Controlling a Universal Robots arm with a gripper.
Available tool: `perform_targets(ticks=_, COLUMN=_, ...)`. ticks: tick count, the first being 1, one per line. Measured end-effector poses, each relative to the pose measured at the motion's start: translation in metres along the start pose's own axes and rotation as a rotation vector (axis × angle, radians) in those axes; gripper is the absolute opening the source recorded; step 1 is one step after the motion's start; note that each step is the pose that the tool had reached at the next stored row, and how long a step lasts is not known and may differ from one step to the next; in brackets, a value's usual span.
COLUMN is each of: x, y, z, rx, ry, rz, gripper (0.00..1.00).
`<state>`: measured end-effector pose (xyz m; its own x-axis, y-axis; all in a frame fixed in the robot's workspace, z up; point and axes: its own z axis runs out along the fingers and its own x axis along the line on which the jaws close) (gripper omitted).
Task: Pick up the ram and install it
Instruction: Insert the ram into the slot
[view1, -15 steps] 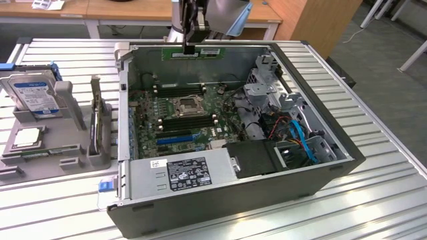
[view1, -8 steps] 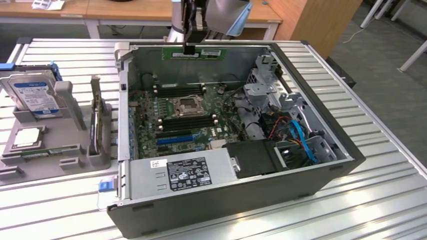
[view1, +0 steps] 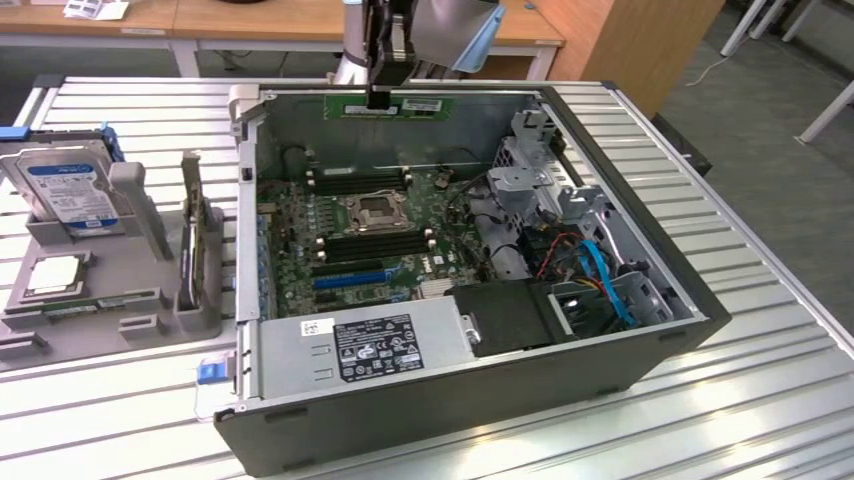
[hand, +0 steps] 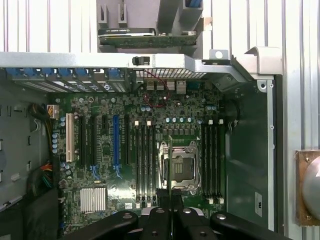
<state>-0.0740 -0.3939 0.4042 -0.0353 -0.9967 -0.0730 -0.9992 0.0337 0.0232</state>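
The ram (view1: 414, 106), a thin green stick, hangs level in the air over the motherboard of the open computer case (view1: 641, 250). My gripper (view1: 378, 98) is shut on it near its middle. In the wrist view the ram (hand: 170, 160) appears edge-on as a thin line running out from my gripper (hand: 170, 202), above the processor socket (hand: 179, 167). Black memory slots (hand: 145, 160) lie on one side of the socket and more slots (hand: 212, 157) on the other. In the exterior view these slots (view1: 380, 243) sit well below the stick.
A grey fixture (view1: 94, 270) at the exterior view's left holds a blue-labelled hard drive (view1: 67, 185) and a square silver processor (view1: 54, 275). Inside the case are the power supply (view1: 367, 345), a drive cage (view1: 534, 180) and blue cables (view1: 601, 280).
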Motion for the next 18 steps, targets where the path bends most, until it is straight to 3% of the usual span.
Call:
perform_targets(ticks=6, x=0.0, y=0.0, z=0.0017, rx=0.0, ry=-0.0001, rz=0.0, gripper=0.12)
perform_targets(ticks=18, x=0.002, y=-0.0006, z=0.0233, rx=0.0, ry=0.0, rz=0.0, gripper=0.12)
